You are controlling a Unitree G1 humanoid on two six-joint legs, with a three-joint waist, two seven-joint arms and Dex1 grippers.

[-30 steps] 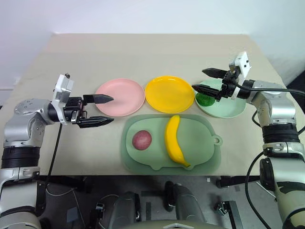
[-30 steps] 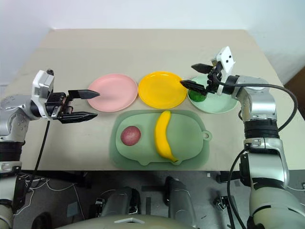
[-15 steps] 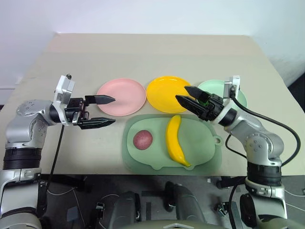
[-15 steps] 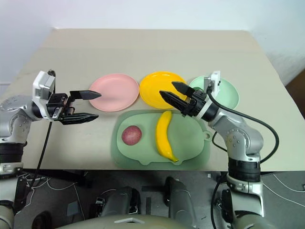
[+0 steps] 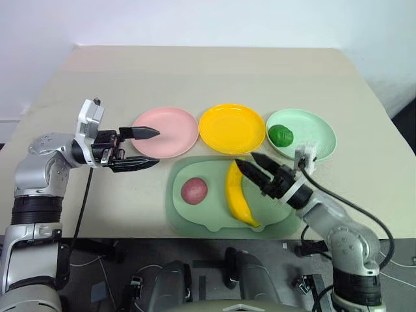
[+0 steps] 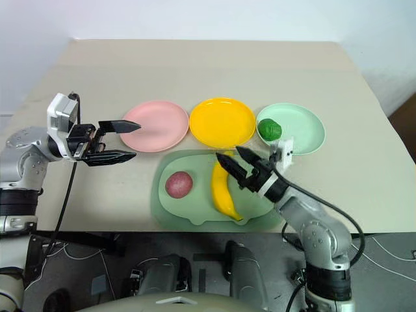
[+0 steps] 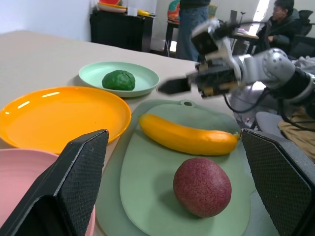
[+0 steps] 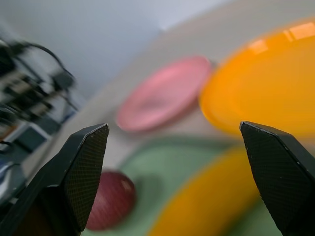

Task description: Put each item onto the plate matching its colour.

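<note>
1. The right gripper (image 5: 253,167), empty with fingers spread, has swung back from the mint plate (image 5: 318,146) to hover over the banana (image 5: 238,195).
2. The green fruit (image 5: 281,134) now lies on the mint plate.
3. The left gripper (image 5: 146,147), released and empty, stays at nine o'clock beside the pink plate (image 5: 170,133).
4. The banana and purple fruit (image 5: 194,190) rest on a green mat (image 5: 195,218); the yellow plate (image 5: 232,127) lies at twelve o'clock of it.
5. A beige table (image 5: 208,71) meets a white wall; people stand behind.

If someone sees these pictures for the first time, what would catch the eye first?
Probably the row of three plates: pink plate, yellow plate and mint plate, which already carries the green fruit. Next, the open right gripper hanging over the banana on the green mat.
</note>
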